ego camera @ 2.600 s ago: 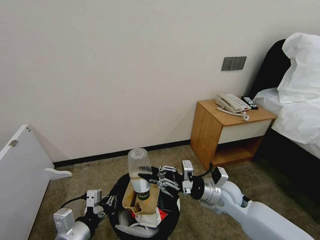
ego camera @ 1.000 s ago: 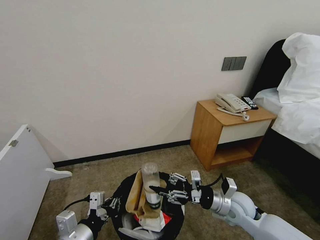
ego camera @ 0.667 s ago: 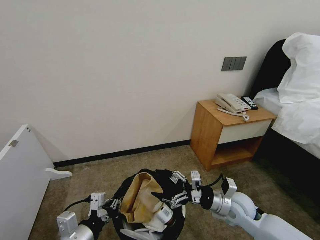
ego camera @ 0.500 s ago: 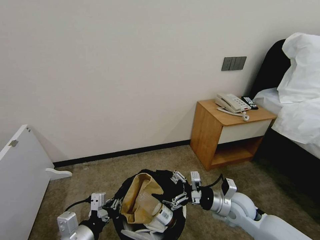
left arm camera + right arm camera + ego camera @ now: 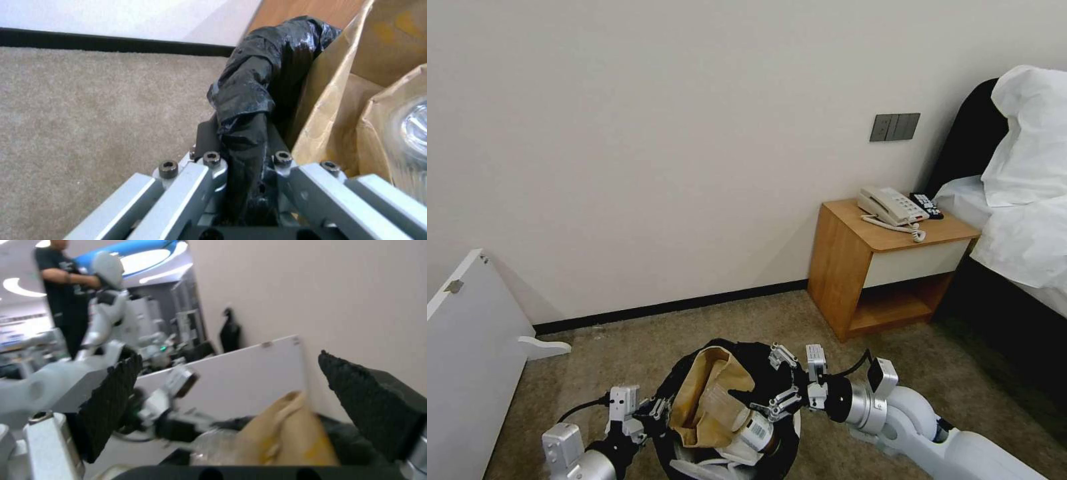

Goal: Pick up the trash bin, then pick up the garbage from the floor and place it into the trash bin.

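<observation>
The trash bin (image 5: 740, 350), lined with a crinkled black bag (image 5: 253, 83), hangs low in front of me. My left gripper (image 5: 650, 408) is shut on its near-left rim, and the bag is pinched between its fingers (image 5: 209, 166). Garbage fills the bin: a torn brown paper bag (image 5: 704, 393) and a clear bottle (image 5: 740, 419) lying on its side, over white items (image 5: 700, 467). My right gripper (image 5: 764, 381) hovers at the bin's right rim, open and holding nothing. Its black pads (image 5: 111, 406) stand wide apart above the paper bag (image 5: 285, 436).
A wooden nightstand (image 5: 887, 267) with a telephone (image 5: 890, 207) stands against the wall at the right, beside a bed (image 5: 1020, 220). A white board (image 5: 467, 353) leans at the left. Brown carpet (image 5: 627, 340) lies between them.
The right gripper lowered the upside-down bottle into the bin and opened. The bottle now lies on its side beside the paper bag. The left gripper kept its hold on the bin.
</observation>
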